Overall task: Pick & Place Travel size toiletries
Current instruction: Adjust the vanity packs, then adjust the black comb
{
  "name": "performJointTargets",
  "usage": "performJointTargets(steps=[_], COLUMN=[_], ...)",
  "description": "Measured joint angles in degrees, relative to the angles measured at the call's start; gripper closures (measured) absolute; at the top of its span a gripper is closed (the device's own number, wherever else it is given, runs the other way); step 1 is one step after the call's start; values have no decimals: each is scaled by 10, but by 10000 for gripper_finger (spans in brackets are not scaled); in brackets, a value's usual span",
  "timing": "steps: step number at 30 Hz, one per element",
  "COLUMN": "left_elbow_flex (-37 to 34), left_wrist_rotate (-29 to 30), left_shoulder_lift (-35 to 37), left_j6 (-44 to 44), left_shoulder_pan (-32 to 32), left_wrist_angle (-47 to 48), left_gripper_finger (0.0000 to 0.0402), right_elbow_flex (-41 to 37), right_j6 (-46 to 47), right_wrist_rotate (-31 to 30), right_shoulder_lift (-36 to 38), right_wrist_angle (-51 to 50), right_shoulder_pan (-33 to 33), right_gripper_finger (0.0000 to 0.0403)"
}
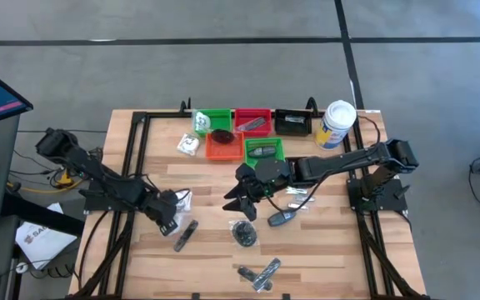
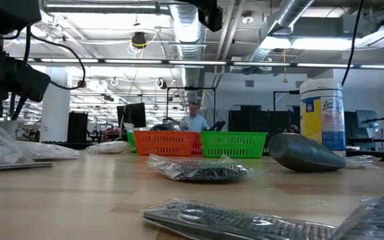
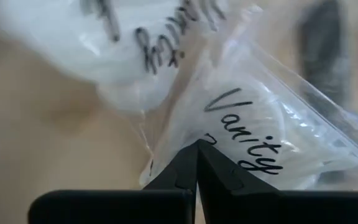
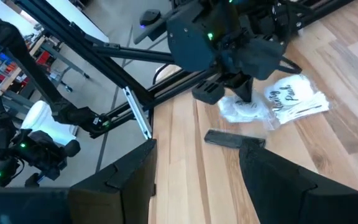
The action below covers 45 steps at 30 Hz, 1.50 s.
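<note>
Two clear packets with white contents [image 1: 179, 198] lie side by side on the table's left part, and one reads "Vanity" [image 3: 253, 143]. My left gripper [image 3: 197, 146] points down at them, shut, with its tips at the edge of that packet. In the right wrist view it [image 4: 246, 93] stands over both packets [image 4: 291, 99]. My right gripper [image 1: 242, 205] hangs open above mid-table, holding nothing. Below it are a black round piece in plastic [image 1: 242, 234] and a dark grey oval [image 1: 280, 218]. My left gripper comes from above, pointing steeply down, with its shut fingertips [image 3: 185, 163] at the plastic edge [image 3: 211, 138] of the "Vanity" packet. Both packets lie flat on the table. I cannot tell whether the tips touch or pinch the plastic.
Green [image 1: 215, 117], red [image 1: 252, 114], black [image 1: 292, 122], orange [image 1: 222, 152] and a second green tray [image 1: 263, 158] stand at the far side beside a tall white canister [image 1: 336, 123]. Slim silvery tubes [image 1: 186, 235] [image 1: 261, 273] lie mid-table. Another packet [image 1: 188, 143] lies by the trays.
</note>
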<state>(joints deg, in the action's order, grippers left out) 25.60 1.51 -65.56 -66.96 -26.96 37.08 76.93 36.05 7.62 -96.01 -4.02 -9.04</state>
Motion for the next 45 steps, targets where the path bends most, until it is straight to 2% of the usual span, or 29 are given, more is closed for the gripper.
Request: performJointTargets(steps=[5, 11, 17, 26, 36, 45], left_elbow_flex=[48, 100, 105, 105, 105, 108], left_wrist_rotate=[76, 90, 42, -34, -73, -85], left_shoulder_lift=[29, 40, 11, -86, -184, -209], left_j6=[-8, 42, 85, 145, 184, 266], left_shoulder_pan=[0, 0, 0, 0, 1, 48], left_wrist_angle=[99, 75, -1, -100, -129, -172], left_gripper_finger=[401, 401, 401, 401, 401, 401], right_elbow_flex=[0, 0, 0, 0, 0, 0], right_j6=[0, 0, -2, -4, -1, 0], right_wrist_rotate=[0, 0, -1, -2, -1, -1], right_shoulder_lift=[0, 0, 0, 0, 0, 0], right_wrist_angle=[0, 0, -1, -2, -4, -8], right_shoulder_pan=[0, 0, 0, 0, -13, -23], right_gripper_finger=[183, 183, 183, 183, 183, 184])
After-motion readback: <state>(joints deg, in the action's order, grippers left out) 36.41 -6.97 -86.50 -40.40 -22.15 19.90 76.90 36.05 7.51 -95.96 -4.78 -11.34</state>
